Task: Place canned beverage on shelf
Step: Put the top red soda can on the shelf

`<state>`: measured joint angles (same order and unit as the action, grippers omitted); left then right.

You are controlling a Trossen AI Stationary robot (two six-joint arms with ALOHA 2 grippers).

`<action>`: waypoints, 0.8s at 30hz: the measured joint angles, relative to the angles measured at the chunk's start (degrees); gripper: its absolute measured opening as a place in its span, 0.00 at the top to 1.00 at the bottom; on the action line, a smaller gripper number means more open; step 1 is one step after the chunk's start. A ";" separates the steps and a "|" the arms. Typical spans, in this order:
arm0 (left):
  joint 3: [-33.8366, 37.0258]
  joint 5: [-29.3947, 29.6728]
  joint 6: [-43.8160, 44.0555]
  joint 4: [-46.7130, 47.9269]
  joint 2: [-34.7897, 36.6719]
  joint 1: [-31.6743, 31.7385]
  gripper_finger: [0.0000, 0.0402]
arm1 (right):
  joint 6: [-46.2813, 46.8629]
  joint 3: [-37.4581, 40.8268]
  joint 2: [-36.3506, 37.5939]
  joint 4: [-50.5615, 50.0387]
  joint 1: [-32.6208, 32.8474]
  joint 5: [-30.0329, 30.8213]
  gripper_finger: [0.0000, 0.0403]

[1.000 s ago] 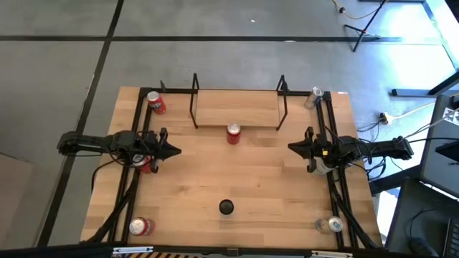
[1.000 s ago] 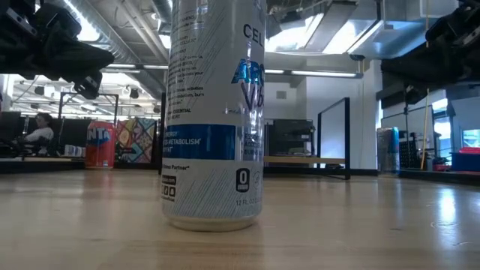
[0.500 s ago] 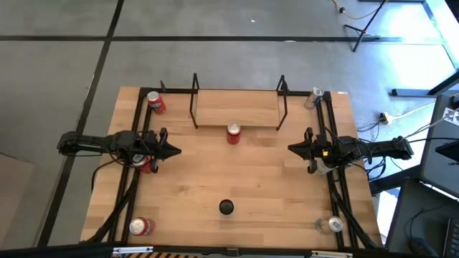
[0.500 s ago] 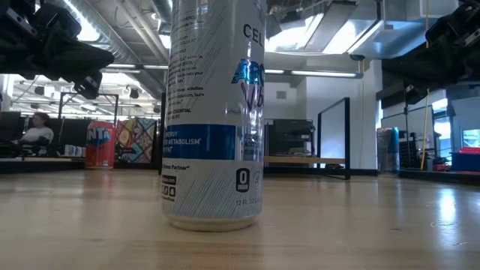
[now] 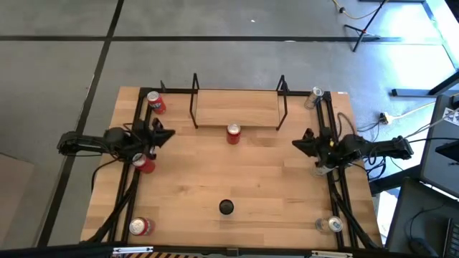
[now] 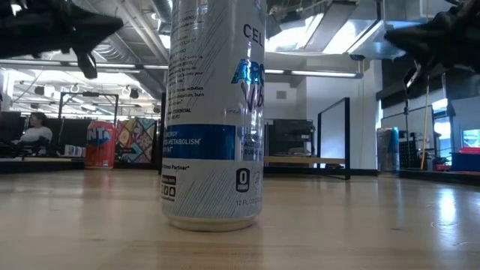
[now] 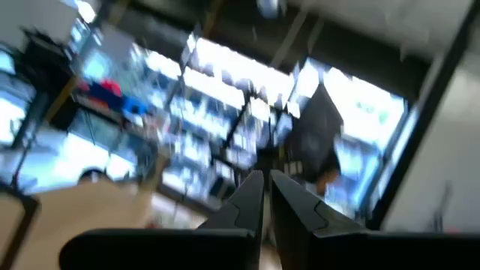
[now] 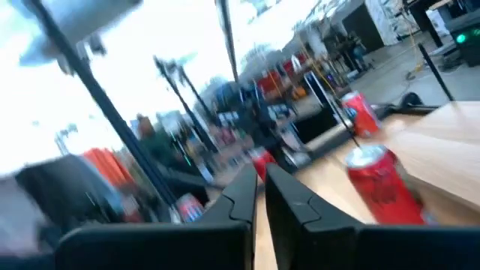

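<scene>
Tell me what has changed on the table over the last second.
Both arms have begun to swing: the left gripper and the right gripper each turned their tips a little toward the shelf side of the table. Both are shut and hold nothing. The red can in front of the shelf, the dark-topped can and the cans at the table's edges have not moved.

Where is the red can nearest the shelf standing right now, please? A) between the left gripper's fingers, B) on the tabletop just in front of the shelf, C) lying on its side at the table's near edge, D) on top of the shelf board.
B: in the high view the red can stands upright on the tabletop just in front of the shelf, apart from both grippers.
</scene>
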<state>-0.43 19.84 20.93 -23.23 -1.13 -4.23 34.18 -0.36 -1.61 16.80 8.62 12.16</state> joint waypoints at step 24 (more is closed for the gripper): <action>-32.00 2.57 -9.65 -8.93 -45.42 6.73 0.95 | -3.33 -8.82 -7.26 2.60 -0.02 14.76 0.95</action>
<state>-32.42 22.41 11.28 -32.17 -46.55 2.50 30.85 -9.18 -8.86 19.40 8.60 26.91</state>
